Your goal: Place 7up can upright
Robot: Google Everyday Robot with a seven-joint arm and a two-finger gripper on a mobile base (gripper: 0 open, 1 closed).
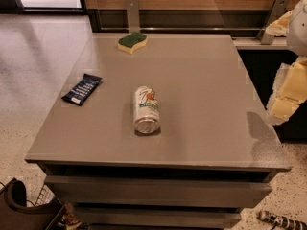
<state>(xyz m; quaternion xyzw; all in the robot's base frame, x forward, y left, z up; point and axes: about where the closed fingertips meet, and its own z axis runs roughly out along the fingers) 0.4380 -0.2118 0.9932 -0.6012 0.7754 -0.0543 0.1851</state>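
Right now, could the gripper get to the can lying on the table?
Probably yes. The gripper hangs at the right edge of the table, with bare surface between it and the 7up can, on its side mid-table. Sponge and blue packet sit aside.

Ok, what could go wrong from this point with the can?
1. The 7up can lies on its side on the table, so a nudge could roll it sideways, perhaps towards the blue snack bar.
2. The gripper hangs at the table's right edge, apart from the can; reaching in from there, it may meet the can off-centre and push it rather than grasp it.
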